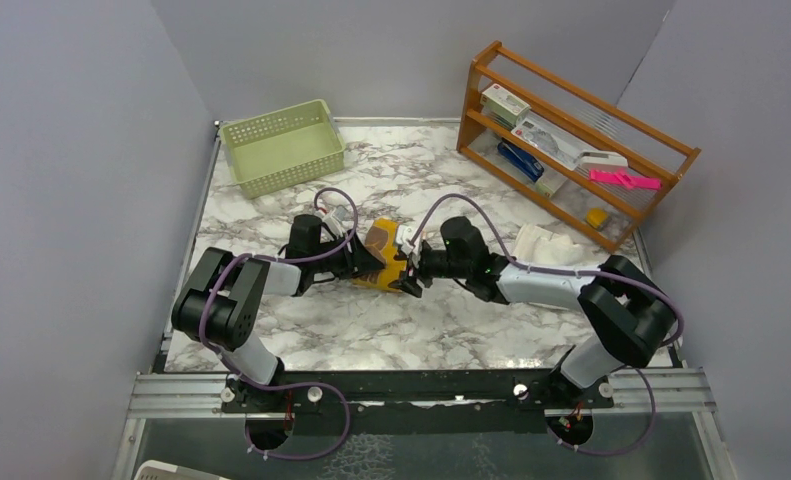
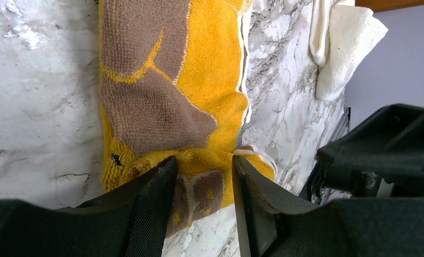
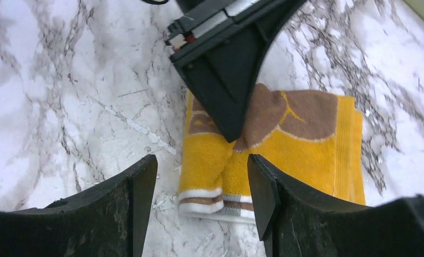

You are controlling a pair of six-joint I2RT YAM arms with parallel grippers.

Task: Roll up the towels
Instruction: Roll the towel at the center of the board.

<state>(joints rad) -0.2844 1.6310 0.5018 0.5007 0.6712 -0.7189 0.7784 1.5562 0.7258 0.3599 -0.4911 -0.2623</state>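
The mustard-yellow towel (image 1: 381, 262) with tan patches lies mid-table between both grippers, its left end folded over into a short roll. In the left wrist view my left gripper (image 2: 203, 163) is narrowed on that raised fold of the yellow towel (image 2: 209, 69). My right gripper (image 3: 201, 166) is open and hovers over the white-and-brown striped edge of the yellow towel (image 3: 306, 155), touching nothing. The left gripper's fingers (image 3: 225, 80) press down at the fold's crease. The cream-white towel (image 1: 549, 247) lies crumpled at the right, and it also shows in the left wrist view (image 2: 343, 48).
A green plastic basket (image 1: 282, 146) stands at the back left. A wooden rack (image 1: 571, 140) holding boxes and small items stands at the back right, just behind the cream towel. Grey walls close in the marble table (image 1: 371, 330) on three sides.
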